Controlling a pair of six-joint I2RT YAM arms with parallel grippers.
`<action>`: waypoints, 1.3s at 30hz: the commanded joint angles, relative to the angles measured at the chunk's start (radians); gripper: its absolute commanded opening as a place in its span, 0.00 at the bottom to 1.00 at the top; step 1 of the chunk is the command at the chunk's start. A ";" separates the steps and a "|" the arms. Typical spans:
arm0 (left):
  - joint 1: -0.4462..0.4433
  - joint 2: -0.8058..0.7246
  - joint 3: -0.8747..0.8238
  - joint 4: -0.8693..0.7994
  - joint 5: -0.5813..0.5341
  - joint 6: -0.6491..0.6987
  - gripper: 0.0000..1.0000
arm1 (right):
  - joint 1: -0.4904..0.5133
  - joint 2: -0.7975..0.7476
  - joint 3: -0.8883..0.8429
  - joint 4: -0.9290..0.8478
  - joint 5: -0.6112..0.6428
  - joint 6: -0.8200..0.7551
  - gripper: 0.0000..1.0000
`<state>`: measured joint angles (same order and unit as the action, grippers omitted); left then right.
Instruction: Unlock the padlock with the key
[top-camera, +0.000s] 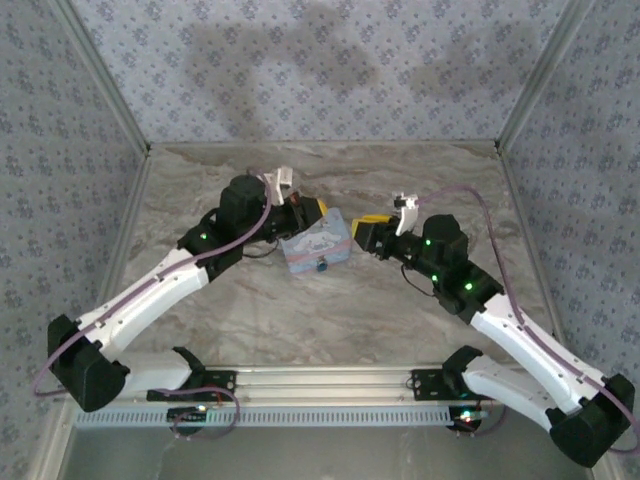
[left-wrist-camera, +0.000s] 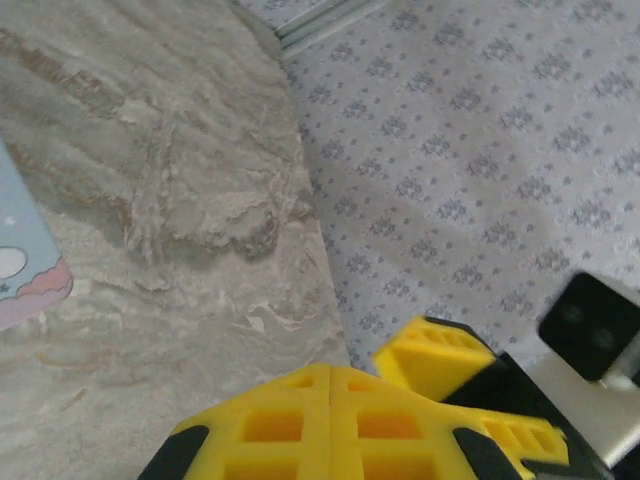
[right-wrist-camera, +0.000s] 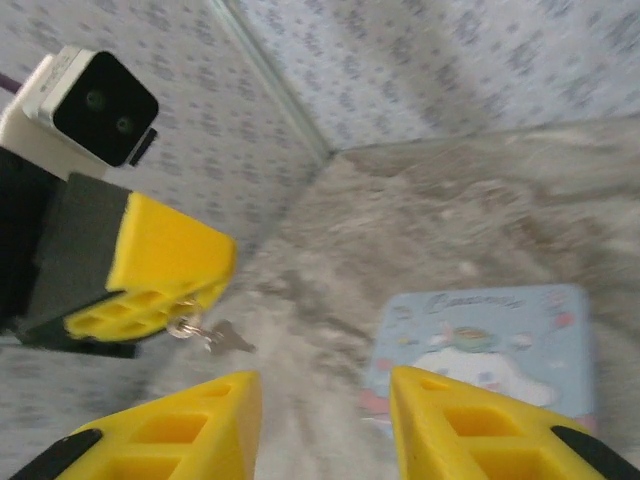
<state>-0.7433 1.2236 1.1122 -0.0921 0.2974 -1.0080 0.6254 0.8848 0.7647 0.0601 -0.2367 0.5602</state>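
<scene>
Top external: the tin (top-camera: 316, 250) is the landmark, a small pale blue rectangular box with a cartoon print on its lid. It lies flat on the grey marble-look table (top-camera: 400, 320). Its long axis runs left-right, with the right end swung slightly toward the back wall. The padlock (top-camera: 321, 266) is a tiny dark teal speck at the middle of the tin's near long side, facing the arm bases. It is too small to tell its own long axis. The left gripper (top-camera: 316, 209) has blocky yellow ribbed fingers on a black body and sits just behind the tin's left half. The right gripper (top-camera: 365, 223), same build, is just beside the tin's right end. The walls (top-camera: 330, 70) are a pale fabric-like print with small repeated flowers.

Left wrist: the left fingers are pressed together, with only a thin seam between the yellow pads. A corner of the tin lid shows at the left edge. The right arm's yellow finger and white camera sit to the right of them.

Right wrist: the right jaws stand apart over the tin lid with nothing between them. Left of the tin, the left gripper is clamped on the key (right-wrist-camera: 222, 340), a small silver metal key on a ring. It hangs from the fingertips, with the blade pointing roughly toward the tin.
</scene>
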 joint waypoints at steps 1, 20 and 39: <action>-0.032 -0.054 -0.041 0.140 -0.062 0.097 0.00 | -0.017 0.004 -0.018 0.218 -0.196 0.221 0.43; -0.111 -0.095 -0.101 0.350 -0.103 0.069 0.00 | -0.009 0.092 -0.096 0.622 -0.272 0.475 0.44; -0.125 -0.087 -0.110 0.389 -0.112 0.057 0.00 | 0.012 0.144 -0.080 0.697 -0.290 0.506 0.36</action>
<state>-0.8600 1.1500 1.0096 0.2409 0.1932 -0.9474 0.6312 1.0252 0.6556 0.7055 -0.5133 1.0504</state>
